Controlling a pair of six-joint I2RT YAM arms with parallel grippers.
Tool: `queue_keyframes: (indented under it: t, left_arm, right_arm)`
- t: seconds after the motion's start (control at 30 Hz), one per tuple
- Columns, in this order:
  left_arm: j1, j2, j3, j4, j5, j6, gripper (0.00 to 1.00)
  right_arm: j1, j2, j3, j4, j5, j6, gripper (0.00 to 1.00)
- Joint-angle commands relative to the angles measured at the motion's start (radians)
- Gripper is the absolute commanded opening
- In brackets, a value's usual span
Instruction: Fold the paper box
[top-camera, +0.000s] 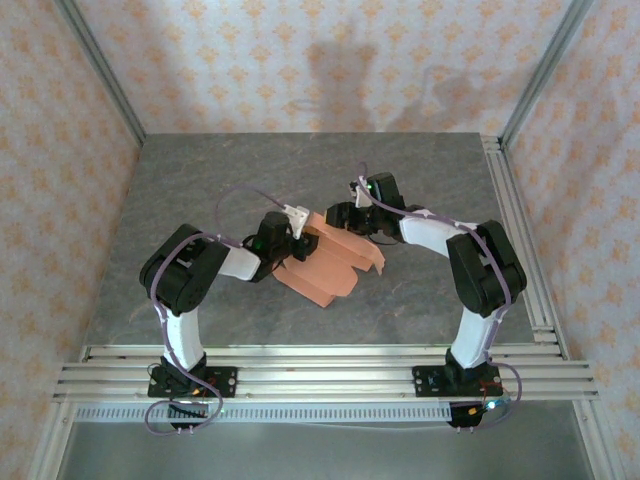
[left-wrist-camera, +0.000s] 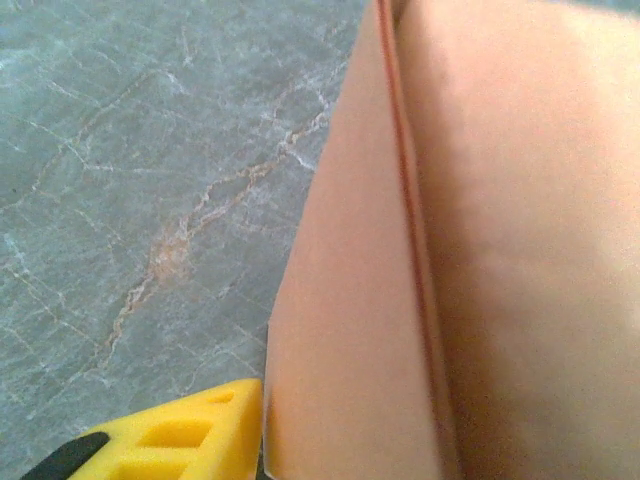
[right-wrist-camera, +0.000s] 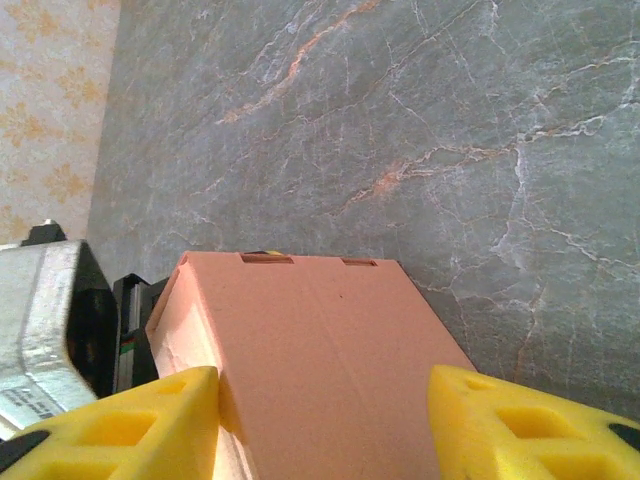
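On the bench, between both arms, lies the half-folded paper box. Right jaws straddle one panel, half apart; left jaws, width unseen, sit against card; whether either grips, I cannot tell. Steady one wall, then crease squarely.

Between the two yellow fingers of my right gripper lies a flat salmon panel of the paper box, two small slots along its far edge, grey veined tabletop beyond, grey-and-black arm hardware at left, though I cannot tell whether I clamp the card.
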Motion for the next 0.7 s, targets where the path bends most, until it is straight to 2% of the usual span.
queue_keyframes:
  t: [0.0,0.23,0.4,0.67]
  left_arm:
    - [0.002,-0.001,-0.021,0.160,-0.004,-0.030,0.35]
    - [0.004,0.009,-0.076,0.317,-0.025,-0.054,0.31]
    - [0.004,0.043,-0.032,0.225,-0.019,-0.045,0.29]
    - [0.006,0.078,-0.012,0.237,0.000,-0.072,0.21]
  right_arm:
    - [-0.003,0.003,-0.036,-0.046,0.018,0.019,0.55]
    - [-0.004,0.008,-0.033,-0.036,0.009,0.048,0.55]
    - [-0.003,0.009,-0.036,-0.026,-0.002,0.063,0.55]
    - [-0.004,0.005,-0.037,-0.031,-0.016,0.070,0.55]
